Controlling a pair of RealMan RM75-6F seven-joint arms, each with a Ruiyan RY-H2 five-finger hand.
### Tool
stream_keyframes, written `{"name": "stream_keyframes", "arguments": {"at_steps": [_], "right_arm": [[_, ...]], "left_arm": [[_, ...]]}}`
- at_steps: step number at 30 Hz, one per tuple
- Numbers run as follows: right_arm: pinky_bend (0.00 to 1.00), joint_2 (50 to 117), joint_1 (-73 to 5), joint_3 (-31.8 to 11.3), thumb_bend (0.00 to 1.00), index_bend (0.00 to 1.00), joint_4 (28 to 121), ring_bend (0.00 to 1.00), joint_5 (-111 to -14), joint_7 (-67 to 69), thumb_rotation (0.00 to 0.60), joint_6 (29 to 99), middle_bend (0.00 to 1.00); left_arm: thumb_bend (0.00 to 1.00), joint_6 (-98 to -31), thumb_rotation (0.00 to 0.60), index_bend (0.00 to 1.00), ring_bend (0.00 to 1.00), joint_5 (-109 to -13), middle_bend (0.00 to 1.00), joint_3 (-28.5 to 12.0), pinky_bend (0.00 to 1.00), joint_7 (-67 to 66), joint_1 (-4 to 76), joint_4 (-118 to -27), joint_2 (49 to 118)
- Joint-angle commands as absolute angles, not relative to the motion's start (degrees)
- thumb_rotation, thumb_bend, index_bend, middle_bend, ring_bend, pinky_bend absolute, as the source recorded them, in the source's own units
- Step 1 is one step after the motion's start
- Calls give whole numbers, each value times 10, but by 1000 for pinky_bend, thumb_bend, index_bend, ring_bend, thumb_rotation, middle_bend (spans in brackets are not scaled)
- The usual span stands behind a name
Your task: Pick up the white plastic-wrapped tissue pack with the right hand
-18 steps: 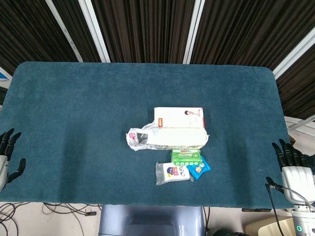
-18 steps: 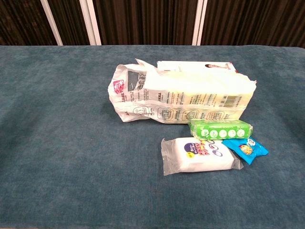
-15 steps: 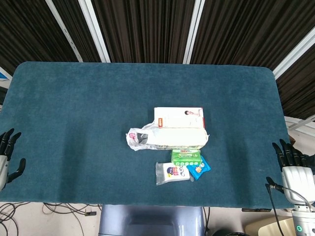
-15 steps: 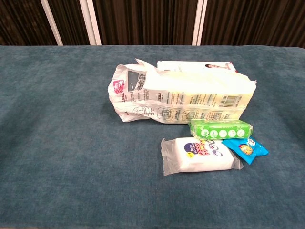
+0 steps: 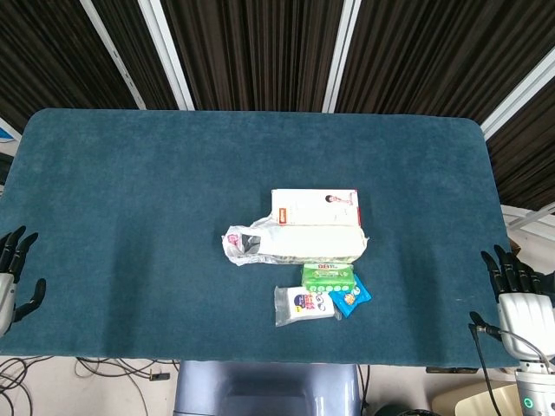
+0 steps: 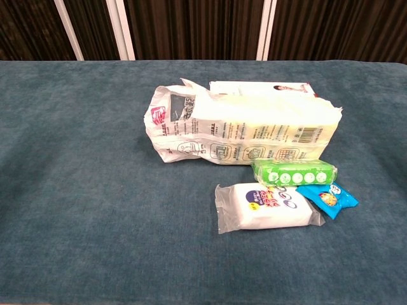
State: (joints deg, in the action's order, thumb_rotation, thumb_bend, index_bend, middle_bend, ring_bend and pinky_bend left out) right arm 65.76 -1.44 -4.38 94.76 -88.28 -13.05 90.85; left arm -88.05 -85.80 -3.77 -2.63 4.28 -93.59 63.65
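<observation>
The white plastic-wrapped tissue pack (image 6: 266, 206) with pink and blue print on its top lies flat on the dark teal cloth-covered table (image 5: 130, 199), toward the near edge and slightly right of centre, with nothing holding it. Touching its far side is a small green wrapped packet (image 6: 293, 172), and just beside its right end lies a small blue sachet (image 6: 327, 198). Behind these stretches a long pale yellow pack in loose clear plastic (image 6: 241, 132) (its crumpled open end points left), and behind that a flat white carton (image 5: 315, 206). The right hand (image 5: 513, 290) sits at the table's right edge, well apart from the pack, fingers extended and apart, empty. The left hand (image 5: 12, 276) sits at the left edge, likewise spread and empty.
</observation>
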Motion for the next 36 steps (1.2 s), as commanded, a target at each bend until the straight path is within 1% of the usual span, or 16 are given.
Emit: {"name": "stream_keyframes", "arguments": {"at_steps": [1,8,16,19,23,30,36], "right_arm": [[162,657,-15,-44,120,83,949,86,-882,-130,600,907,29],[162,656,-14,-43,120,83,950,86,-883,-130,600,907,29],[162,646,-19,-38,119,82,955,86,-882,-97,600,888,29],[162,639,-28,-33,119,82,953,86,-886,-64,600,868,29],[162,620,-59,-34,119,82,954,86,-879,-25,600,809,29],[162,591,-143,-65,120,82,995,86,-850,-41,600,689,29],[162,591,-205,-92,119,82,1032,87,-808,-64,600,612,30]], "left_arm": [[442,-880,600,70,0,-857,0,-38,0,-24,42,-935,636],[443,-880,600,71,0,-858,0,-37,0,-26,43,-935,637],[443,-880,600,71,0,-855,0,-37,0,-27,41,-935,638],[442,-881,600,70,0,-853,0,-37,0,-24,40,-937,638],[442,-882,600,70,0,-853,0,-38,0,-20,39,-937,637],[442,-879,600,70,0,-848,0,-40,0,-20,41,-937,638],[443,-878,600,70,0,-846,0,-39,0,-18,40,-935,639]]}}
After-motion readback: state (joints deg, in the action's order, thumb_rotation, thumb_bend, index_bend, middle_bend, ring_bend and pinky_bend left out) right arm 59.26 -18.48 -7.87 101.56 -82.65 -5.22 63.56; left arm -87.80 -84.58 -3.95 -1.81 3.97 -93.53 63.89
